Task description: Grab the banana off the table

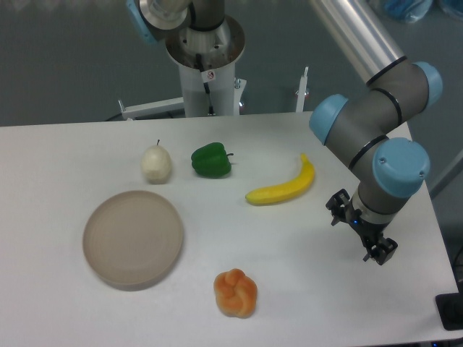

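The yellow curved banana (283, 186) lies on the white table (311, 289), right of centre, with its tip pointing up and right. My gripper (359, 230) hangs from the arm's wrist to the right of the banana and a little nearer the front edge, apart from it. Its two black fingers (338, 207) stand spread, with nothing between them.
A green pepper (211, 160) and a pale pear (156, 164) lie left of the banana. A round tan plate (132, 238) sits at the front left. An orange knotted bun (235, 293) lies near the front edge. The arm's base (205, 54) stands behind the table.
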Robot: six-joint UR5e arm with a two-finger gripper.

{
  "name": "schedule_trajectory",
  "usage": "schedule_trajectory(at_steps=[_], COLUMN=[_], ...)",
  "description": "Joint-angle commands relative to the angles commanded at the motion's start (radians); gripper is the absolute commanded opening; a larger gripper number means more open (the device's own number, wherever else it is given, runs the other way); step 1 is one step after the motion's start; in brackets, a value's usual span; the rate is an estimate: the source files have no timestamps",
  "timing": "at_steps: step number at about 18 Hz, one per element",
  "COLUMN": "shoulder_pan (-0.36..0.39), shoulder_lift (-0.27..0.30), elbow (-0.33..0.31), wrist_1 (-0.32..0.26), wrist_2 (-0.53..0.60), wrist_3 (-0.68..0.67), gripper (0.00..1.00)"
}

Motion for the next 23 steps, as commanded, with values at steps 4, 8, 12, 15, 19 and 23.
schedule_trajectory(at_steps=[4,8,12,15,19,23], shoulder_pan=[0.0,-0.002,-0.003,-0.024,-0.098,-0.113], shoulder_lift=[0.002,0.009,0.052,0.13,0.176,0.224], elbow=[-0.002,-0.011,-0.084,-0.181,-0.224,-0.345], wrist_1=[0.0,0.0,0.008,0.026,0.023,0.041], wrist_2=[0.0,0.002,-0.002,-0.012,-0.009,-0.002], wrist_3=[0.002,0.0,-0.006,-0.014,-0.074,-0.069], gripper=[1.0,1.0,1.0,1.0,1.0,1.0])
